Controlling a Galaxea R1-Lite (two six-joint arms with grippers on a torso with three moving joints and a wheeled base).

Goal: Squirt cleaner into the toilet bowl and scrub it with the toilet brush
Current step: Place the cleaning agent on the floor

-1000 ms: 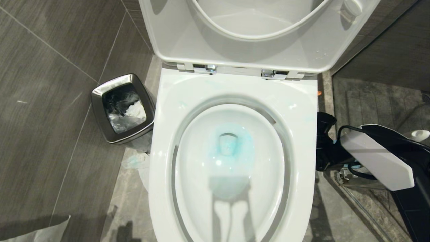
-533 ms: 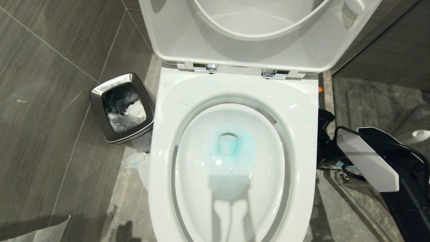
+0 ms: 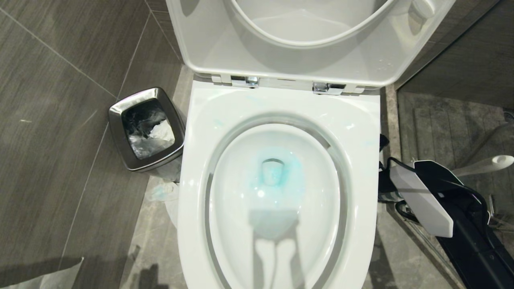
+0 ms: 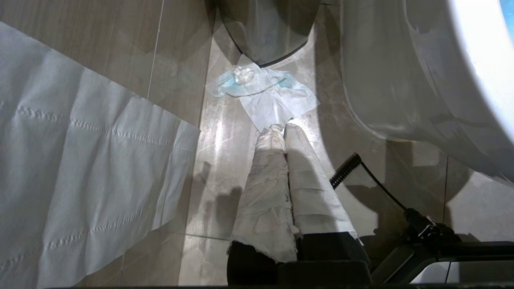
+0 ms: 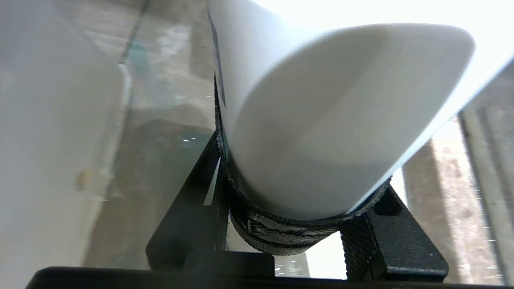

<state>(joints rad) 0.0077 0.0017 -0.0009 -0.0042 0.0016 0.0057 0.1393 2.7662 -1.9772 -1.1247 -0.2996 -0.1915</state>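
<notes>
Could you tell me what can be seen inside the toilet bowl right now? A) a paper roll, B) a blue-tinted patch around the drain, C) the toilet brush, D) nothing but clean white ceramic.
B: the toilet bowl shows a blue-tinted patch around its drain, and no tool is inside it.

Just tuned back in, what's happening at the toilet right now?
The toilet bowl already holds blue cleaner. The right gripper, low beside the bowl's right side, is clamped on a white bottle, probably the cleaner. The toilet brush, further right, is not yet picked up. The left gripper is shut and empty above crumpled tissue on the floor.
</notes>
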